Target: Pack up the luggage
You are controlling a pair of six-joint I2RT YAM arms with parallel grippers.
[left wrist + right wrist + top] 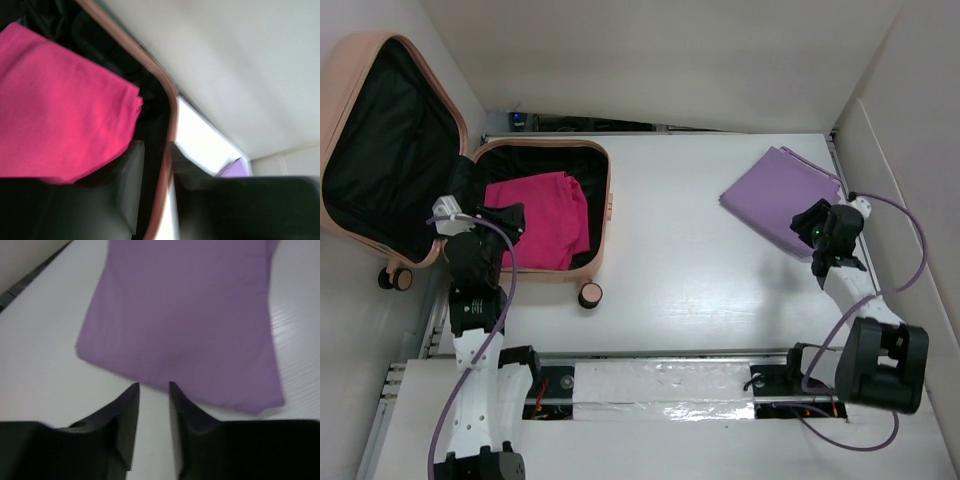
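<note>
Packing partly done: the open luggage (610, 200), at the table's (700, 270) left, holds a folded pink cloth (545, 215) under the left gripper (156, 146); a purple cloth (775, 195) lies unpacked just ahead of the right gripper (153, 386); both pairs of jaws slightly parted, empty.

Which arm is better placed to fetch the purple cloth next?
Right. The right gripper hovers at the near edge of the purple cloth; the left gripper sits over the luggage, across the table.

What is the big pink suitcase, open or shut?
Open. The luggage has its lid swung right back, so the black lining shows, and a folded pink cloth lies inside the bottom half.
</note>
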